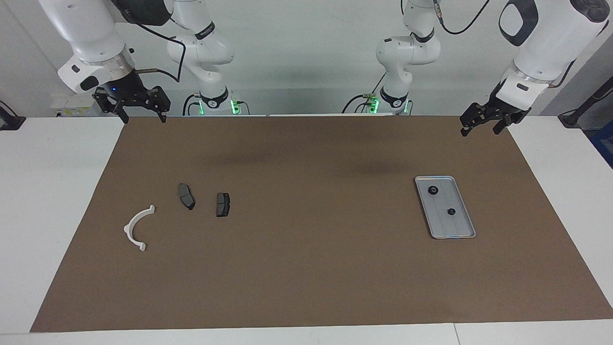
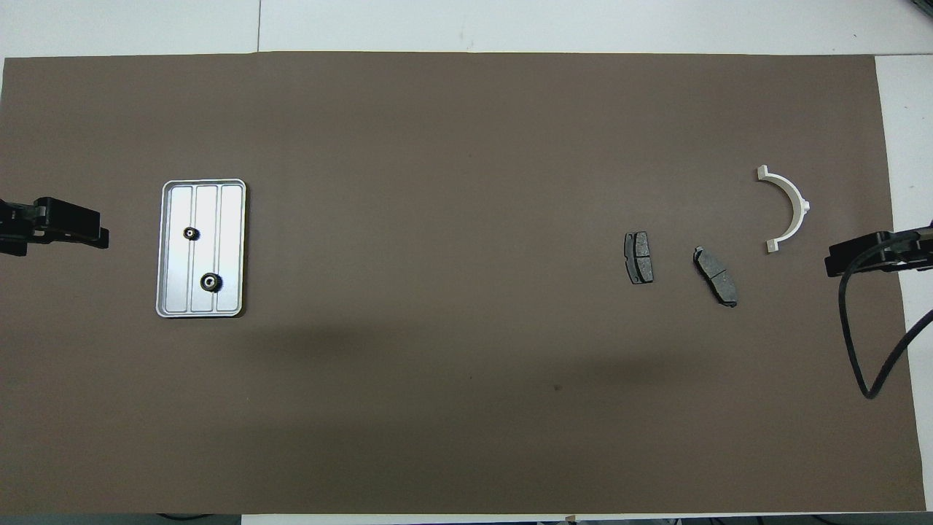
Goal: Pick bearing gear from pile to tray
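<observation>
Brown mat (image 1: 306,268) covers most of the white table (image 1: 48,191), everything sits on it.

Tray (image 1: 463,211): silver-grey metal, rectangular w/ rounded corners, raised rim, ribbed floor, lying flat toward the left arm's end of the table. Inside it: 2 small black bearing gears, apart from each other. One gear (image 1: 433,190) is at the end of the tray nearer the robots, the other gear (image 1: 450,211) sits about mid-tray. Nothing else in the tray.

Pile, toward the right arm's end, well apart from the tray: white curved plastic arc (image 1: 136,227), farthest from the robots of the three parts; then 2 dark grey brake pads side by side but not touching, pad one (image 1: 186,196) just beside the arc, pad two (image 1: 222,204) further toward table centre.

Left gripper (image 1: 483,122) hangs in the air over the middle of the mat's edge at the left arm's end, jaws spread wide, holding nothing. Right gripper (image 1: 140,111) hangs over the middle of the mat's edge at the right arm's end, jaws spread wide too, empty.
</observation>
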`<state>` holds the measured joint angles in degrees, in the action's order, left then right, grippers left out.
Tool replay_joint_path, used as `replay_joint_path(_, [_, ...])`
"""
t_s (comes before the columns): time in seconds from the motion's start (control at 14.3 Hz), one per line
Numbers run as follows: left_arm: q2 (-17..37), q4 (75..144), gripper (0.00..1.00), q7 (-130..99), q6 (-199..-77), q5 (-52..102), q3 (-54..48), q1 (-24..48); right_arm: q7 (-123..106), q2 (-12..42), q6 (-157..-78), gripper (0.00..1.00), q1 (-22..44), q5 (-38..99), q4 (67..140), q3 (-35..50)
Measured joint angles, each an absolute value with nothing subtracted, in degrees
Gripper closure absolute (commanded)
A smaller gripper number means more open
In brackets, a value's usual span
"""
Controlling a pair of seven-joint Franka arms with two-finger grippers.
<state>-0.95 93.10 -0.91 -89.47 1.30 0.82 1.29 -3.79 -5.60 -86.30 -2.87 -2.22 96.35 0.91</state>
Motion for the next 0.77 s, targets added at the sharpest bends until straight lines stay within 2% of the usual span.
replay_joint_path(0.77, [-0.95,93.14,0.00,-0.39,-90.73,1.21,0.83,1.29,-3.79,-5.61,-86.30,0.00,-2.84,-2.22,96.52,0.96])
